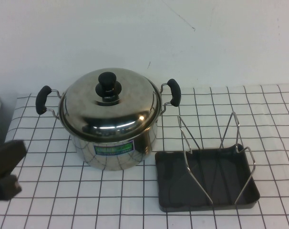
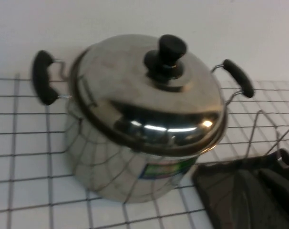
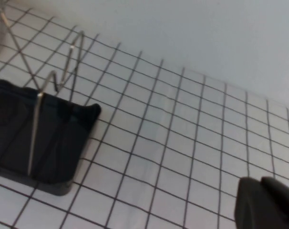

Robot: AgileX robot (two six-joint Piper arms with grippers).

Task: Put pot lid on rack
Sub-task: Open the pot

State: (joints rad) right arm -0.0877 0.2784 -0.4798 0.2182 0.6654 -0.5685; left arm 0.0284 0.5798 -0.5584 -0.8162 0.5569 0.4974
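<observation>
On the gridded cloth the lid sits closed on the pot, black knob up, at the back left. Just right of the pot, nearer the front, stands the rack, its wire prongs rising over the dark tray. Left gripper hangs at the table's left edge, well apart from the pot; its jaws are shut on nothing. Right gripper shows only as a dark corner beyond the tray, jaws likewise shut.
</observation>
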